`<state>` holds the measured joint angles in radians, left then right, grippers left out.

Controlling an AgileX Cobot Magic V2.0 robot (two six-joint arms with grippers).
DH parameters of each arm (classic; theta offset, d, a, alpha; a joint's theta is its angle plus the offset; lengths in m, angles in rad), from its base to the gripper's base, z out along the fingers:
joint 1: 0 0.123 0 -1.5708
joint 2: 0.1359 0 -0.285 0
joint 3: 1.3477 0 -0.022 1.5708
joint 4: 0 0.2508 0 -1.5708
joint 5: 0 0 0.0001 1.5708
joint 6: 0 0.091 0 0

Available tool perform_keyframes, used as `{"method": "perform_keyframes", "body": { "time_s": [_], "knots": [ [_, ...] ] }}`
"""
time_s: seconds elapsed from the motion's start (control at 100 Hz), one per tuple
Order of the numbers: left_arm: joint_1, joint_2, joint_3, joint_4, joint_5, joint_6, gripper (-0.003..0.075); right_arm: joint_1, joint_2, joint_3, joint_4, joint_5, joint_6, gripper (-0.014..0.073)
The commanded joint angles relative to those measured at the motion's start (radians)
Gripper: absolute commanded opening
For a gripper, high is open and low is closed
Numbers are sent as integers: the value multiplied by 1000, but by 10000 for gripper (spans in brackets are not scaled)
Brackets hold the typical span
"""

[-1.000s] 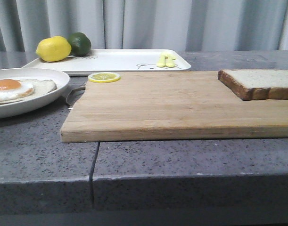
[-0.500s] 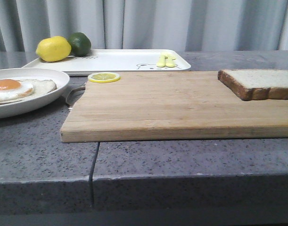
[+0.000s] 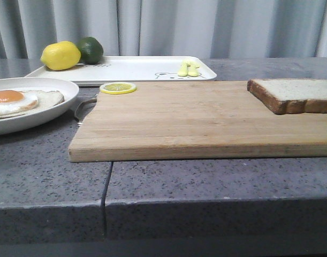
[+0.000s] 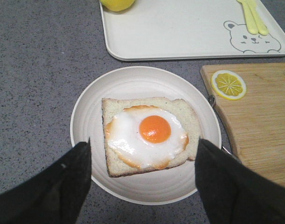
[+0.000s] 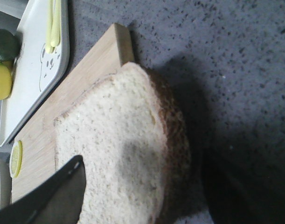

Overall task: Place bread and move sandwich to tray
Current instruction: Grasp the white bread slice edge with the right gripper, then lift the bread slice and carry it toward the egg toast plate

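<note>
Bread [image 3: 294, 95] lies flat at the 3 o'clock end of the cutting board [image 3: 195, 118], untouched. Right gripper [image 5: 133, 205] hovers over it; its jaws are open and empty. Left gripper [image 4: 142, 179] is released, jaws spread above the sandwich [image 4: 149, 135] at 9 o'clock. Tray [image 3: 136, 68] sits at 12 o'clock. Advice: straddle opposite crusts, close gently, lift level.

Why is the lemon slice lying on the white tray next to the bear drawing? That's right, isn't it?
Not quite. The lemon slice lies on a corner of the wooden cutting board, not on the tray. The left wrist view shows it clearly, and the front view agrees. The bear drawing is on the tray.
</note>
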<state>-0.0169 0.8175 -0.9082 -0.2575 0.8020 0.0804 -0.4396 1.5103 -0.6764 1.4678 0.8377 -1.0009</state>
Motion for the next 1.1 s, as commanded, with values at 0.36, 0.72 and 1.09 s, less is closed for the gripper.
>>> {"method": "perform_keyframes", "body": {
  "time_s": [0.36,0.72,1.09],
  "knots": [
    [1,0,-37,-21,-58,-3,438,-5,33,-24,30,43,-15,313],
    [1,0,-37,-21,-58,-3,438,-5,34,-24,32,14,-14,-61],
    [1,0,-37,-21,-58,-3,438,-5,-99,-52,83,78,28,-61]
  ]
}}
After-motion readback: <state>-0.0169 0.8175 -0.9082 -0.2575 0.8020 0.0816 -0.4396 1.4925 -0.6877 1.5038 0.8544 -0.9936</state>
